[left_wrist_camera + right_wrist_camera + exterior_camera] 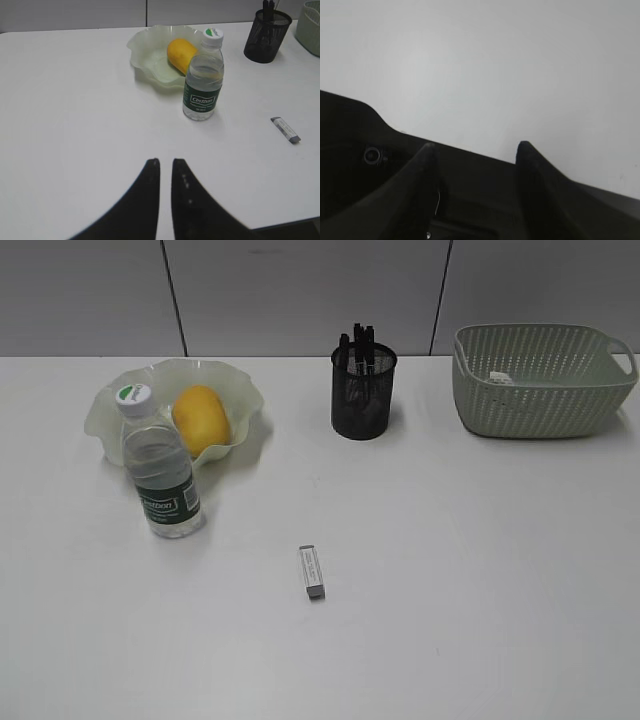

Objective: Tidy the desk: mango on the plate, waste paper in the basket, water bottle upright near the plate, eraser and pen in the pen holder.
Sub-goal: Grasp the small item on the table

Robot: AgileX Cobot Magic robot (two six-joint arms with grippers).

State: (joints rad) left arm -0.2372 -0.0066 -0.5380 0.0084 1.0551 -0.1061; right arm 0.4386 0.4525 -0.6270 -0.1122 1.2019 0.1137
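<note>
Hovering well above the bare white counter [75, 100], the left gripper [166, 162] is clenched almost shut on nothing, its dark fingertips nearly touching. The right gripper [476, 146] stands parted with nothing between its jaws, over a blank stretch of counter and a dark edge; whether it is closing I cannot tell from its own view.

From the left gripper, the eraser [285, 129] lies at about 2 o'clock, flat on the counter and well apart from everything else. It is the one item not yet put away, so it is probably next. A small sleeved block like this should be light, fairly stiff and a little grippy, not fragile. Its low profile is the trouble: the fingertips must come nearly to the counter and pinch across the narrow width, mid-length.

Further off, at about 12 o'clock, the water bottle [203, 80] stands upright just beside the plate [142, 50], which holds the mango [181, 54]. The pen holder [266, 35] sits at roughly 1 o'clock with dark pens in it. The basket [540, 380] is at the counter's far right, a scrap of paper [500, 378] inside.
</note>
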